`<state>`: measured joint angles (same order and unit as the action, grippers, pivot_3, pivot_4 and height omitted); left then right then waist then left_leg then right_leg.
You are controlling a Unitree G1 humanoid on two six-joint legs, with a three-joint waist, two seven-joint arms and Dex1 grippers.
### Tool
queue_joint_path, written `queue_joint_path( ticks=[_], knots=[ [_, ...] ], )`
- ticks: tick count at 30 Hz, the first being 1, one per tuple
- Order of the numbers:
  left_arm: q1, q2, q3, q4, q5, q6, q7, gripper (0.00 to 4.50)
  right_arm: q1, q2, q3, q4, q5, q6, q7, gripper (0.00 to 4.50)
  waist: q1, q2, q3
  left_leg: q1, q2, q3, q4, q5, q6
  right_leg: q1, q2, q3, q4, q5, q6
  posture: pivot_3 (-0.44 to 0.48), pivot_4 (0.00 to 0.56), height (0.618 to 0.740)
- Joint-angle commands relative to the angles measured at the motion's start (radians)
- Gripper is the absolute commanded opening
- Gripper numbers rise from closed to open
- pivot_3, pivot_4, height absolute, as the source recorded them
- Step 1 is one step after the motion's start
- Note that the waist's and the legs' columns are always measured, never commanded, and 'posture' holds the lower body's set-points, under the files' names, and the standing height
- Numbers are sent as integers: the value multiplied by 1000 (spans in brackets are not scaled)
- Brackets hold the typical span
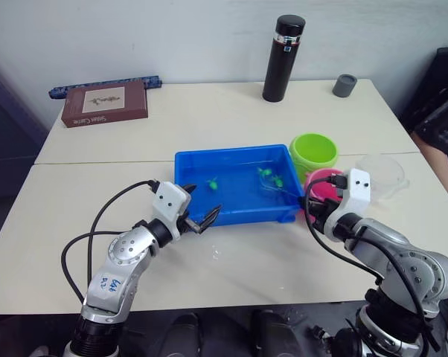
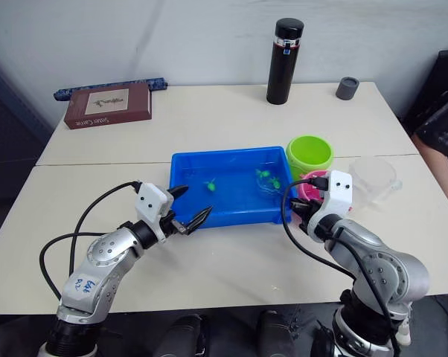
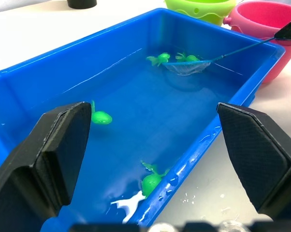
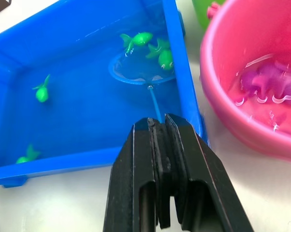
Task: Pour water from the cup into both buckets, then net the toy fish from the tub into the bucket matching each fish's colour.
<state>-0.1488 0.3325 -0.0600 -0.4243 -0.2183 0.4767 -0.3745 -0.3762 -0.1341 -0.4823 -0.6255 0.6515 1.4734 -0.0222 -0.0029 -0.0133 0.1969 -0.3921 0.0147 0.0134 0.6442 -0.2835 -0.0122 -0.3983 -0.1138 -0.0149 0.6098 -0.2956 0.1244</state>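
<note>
Netting is under way, judging by the pink fish already lying in the water of the pink bucket while only green ones remain in the tub. The right hand is clamped on the thin handle of a small blue net, reaching in from the tub's right end so the hoop sits in the water just beside two green fish near the far right corner. Two more green fish float apart from these, one mid-tub and one against the near wall.

The left hand hangs wide open and empty at the tub's near left corner, one finger on each side of the wrist view, probably placed to steady the tub if it slides.

The green bucket stands just beyond the pink one, both close to the tub's right end, which keeps each carry short. The cup rests on the worktop to the right of the buckets, set aside.
</note>
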Motion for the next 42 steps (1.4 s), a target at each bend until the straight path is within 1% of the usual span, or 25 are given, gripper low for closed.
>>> queue_joint_path(
  ticks=[1, 4, 8, 11, 15, 23, 27, 29, 33, 36, 39, 42],
  knots=[
    [-6, 0, -10, -22, 8, -25, -8, 4461, 34, -52, 52, -61, -25, -92, 31, 0, 0, 0, 0, 0, 0, 0, 0, 0, 0, 0, 0, 0, 0, 0, 0, 0, 150, 740],
    [-7, 0, -11, -19, 9, -26, -10, 4461, 79, -96, 105, -86, -36, -144, 59, 0, 1, 0, 0, -1, 0, 0, 0, 0, 0, 0, 0, 0, -2, 0, 0, 0, 150, 740],
    [-9, -1, -12, -11, 11, -30, -15, 4461, 172, -195, 203, -150, -74, -247, 122, 0, 2, 0, 0, -2, 0, 0, 0, -1, 1, 0, 0, 0, -3, 0, 0, 0, 150, 740],
    [-10, 0, -12, -8, 11, -32, -19, 4461, 236, -233, 236, -179, -85, -299, 150, 0, 2, 0, 0, -2, 0, 0, 0, -1, 1, 0, 0, -1, -4, 0, 0, 0, 150, 740],
    [-12, -1, -15, -1, 12, -35, -25, 4461, 324, -313, 295, -235, -138, -412, 199, 0, 1, 0, 0, -2, 0, 0, 0, -1, 1, 0, 0, -1, -5, 0, 1, 0, 150, 740],
    [-19, -3, -18, -1, -7, -45, -58, 4461, 341, -330, 303, -279, -185, -623, 240, 0, 3, 0, 0, -2, 0, 0, 1, -1, 1, 0, 1, -1, -5, 1, 1, 0, 150, 740],
    [-17, 6, -14, -16, -32, -63, -102, 4461, 305, -339, 293, -276, -203, -684, 244, 0, 2, 0, 0, -3, 0, 0, 1, -1, 1, 1, 0, -1, -6, 1, 1, 0, 150, 740],
    [-21, 9, -12, -21, -44, -73, -123, 4461, 287, -371, 293, -258, -242, -719, 254, 0, 3, 0, 0, -2, 0, 0, 1, -1, 1, 0, 0, -1, -6, 1, 1, 0, 150, 740],
    [-34, 2, -9, -14, -49, -94, -139, 4461, 251, -424, 260, -121, -309, -789, 270, 0, 5, 0, 0, -2, 0, 0, 1, -1, 1, 1, 0, -1, -6, 1, 1, 0, 150, 740],
    [-40, 0, -10, -6, -47, -101, -139, 4461, 251, -449, 253, -49, -342, -842, 294, 0, 7, 0, 0, -2, 0, 0, 2, -1, 1, 2, 0, -2, -7, 1, 1, 0, 150, 740],
    [-52, 0, -10, 3, -44, -106, -138, 4461, 280, -504, 257, 48, -424, -924, 320, 0, 6, 0, 0, -2, 0, 0, 1, -2, 1, 2, 1, -2, -7, 1, 2, 0, 150, 740],
    [-58, -1, -10, 6, -44, -108, -139, 4461, 294, -521, 262, 92, -466, -987, 336, 0, 6, 0, 0, -2, 0, 1, 2, -2, 1, 2, 1, -2, -7, 1, 2, 0, 150, 740]
  ],
)
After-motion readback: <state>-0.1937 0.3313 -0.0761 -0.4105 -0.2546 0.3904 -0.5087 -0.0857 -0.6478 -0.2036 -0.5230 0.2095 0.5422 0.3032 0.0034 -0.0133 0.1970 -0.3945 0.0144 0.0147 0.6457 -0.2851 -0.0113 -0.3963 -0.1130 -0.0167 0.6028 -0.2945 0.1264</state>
